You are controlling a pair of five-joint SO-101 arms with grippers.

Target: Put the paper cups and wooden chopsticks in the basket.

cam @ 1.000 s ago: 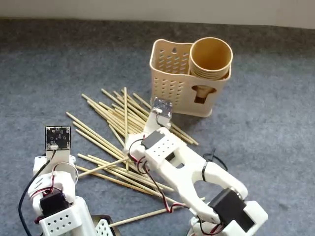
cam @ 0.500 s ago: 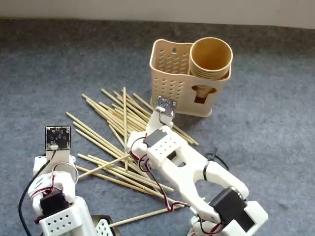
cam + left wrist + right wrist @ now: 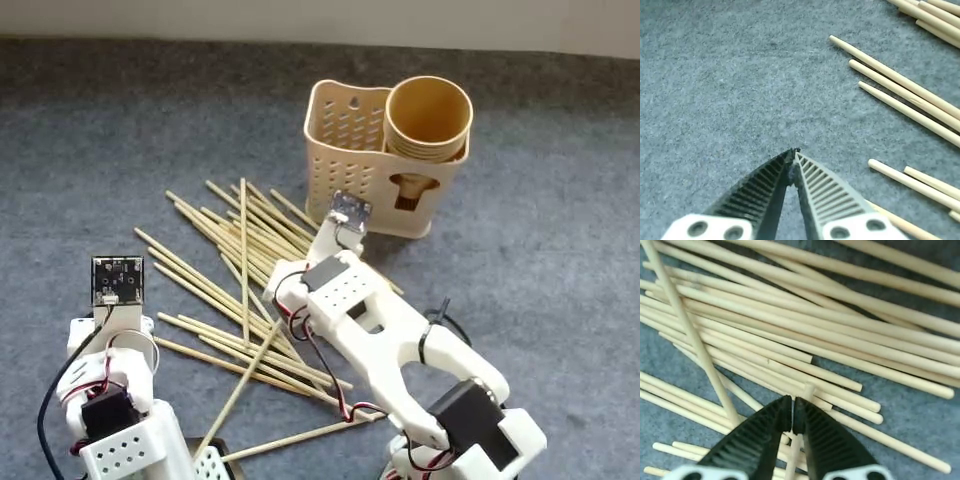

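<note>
Picking up chopsticks looks like the step in hand. The right fingers (image 3: pixel 765 435) are pinched together on nothing, above a single chopstick (image 3: pixel 806 390), its end poking out just past their tips. The rest of the chopstick pile (image 3: pixel 790 325) is spread ahead of them and underneath, on the grey surface (image 3: pixel 560 250). The left fingers (image 3: pixel 820 190) are closed on nothing, hanging over bare surface with a few ends of the pile off to one side of them. The paper cups (image 3: pixel 428 115) already sit stacked inside the basket (image 3: pixel 345 150), which stands beyond the right fingers, past the pile. Next move, at a guess: grip that stick, lift it clear without dragging its neighbours, tip it upright and drop it into the free compartment beside the cups.
</note>
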